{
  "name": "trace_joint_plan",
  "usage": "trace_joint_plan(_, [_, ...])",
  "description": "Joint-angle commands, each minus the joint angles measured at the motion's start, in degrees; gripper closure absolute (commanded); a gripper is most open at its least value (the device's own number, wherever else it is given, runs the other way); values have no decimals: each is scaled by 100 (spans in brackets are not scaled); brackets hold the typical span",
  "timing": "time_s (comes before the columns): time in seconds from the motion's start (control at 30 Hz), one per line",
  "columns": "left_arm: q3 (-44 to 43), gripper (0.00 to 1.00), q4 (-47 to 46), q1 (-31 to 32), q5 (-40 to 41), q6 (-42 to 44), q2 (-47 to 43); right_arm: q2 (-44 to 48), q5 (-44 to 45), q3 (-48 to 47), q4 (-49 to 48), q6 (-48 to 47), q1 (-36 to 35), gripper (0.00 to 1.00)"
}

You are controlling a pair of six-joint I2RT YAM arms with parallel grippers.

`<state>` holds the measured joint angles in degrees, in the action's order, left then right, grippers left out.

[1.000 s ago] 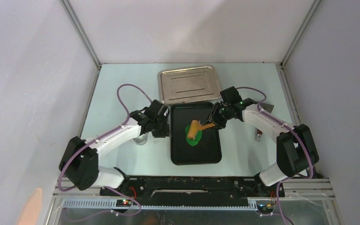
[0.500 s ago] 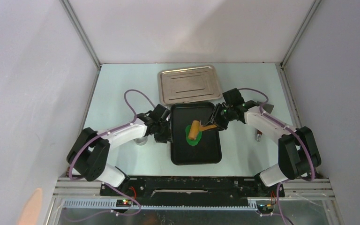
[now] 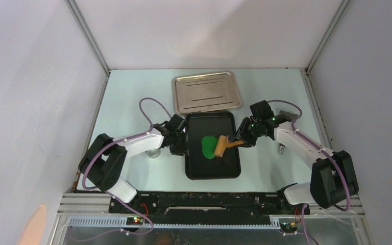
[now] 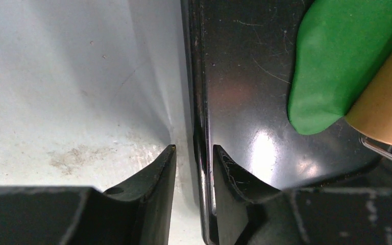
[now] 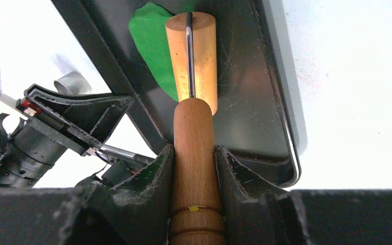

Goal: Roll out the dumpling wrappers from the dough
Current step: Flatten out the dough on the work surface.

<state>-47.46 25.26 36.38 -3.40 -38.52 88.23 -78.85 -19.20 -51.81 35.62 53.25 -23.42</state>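
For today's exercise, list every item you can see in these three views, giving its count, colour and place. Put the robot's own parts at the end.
black tray: one, black, centre of the table.
dough: one, bright green, flattened oval on the black tray, its right part under the roller's head.
roller: one, tan wood, head on the dough, handle pointing right.
metal tray: one, silver, behind the black tray.
small round thing: one, silver, left of the black tray, partly hidden by the left arm.
table: one, pale.
left gripper: one, black, fingers either side of the black tray's left rim.
right gripper: one, black, shut on the roller's handle.
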Motion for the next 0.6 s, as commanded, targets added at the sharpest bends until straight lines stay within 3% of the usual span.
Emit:
trace_joint_plan(0.0, [-207,65,-136,-8,135,203,170,-489,-5,224,689,-246,-117,100])
trace_joint_plan(0.17, [-191,66,-207,-3,103,215,306,-514,-645,43,266,-151,-200,100])
trace_joint_plan(0.57, [12,72,-576,-10,-168,135,559,-562,-1463,-592,347,-33,-149,100])
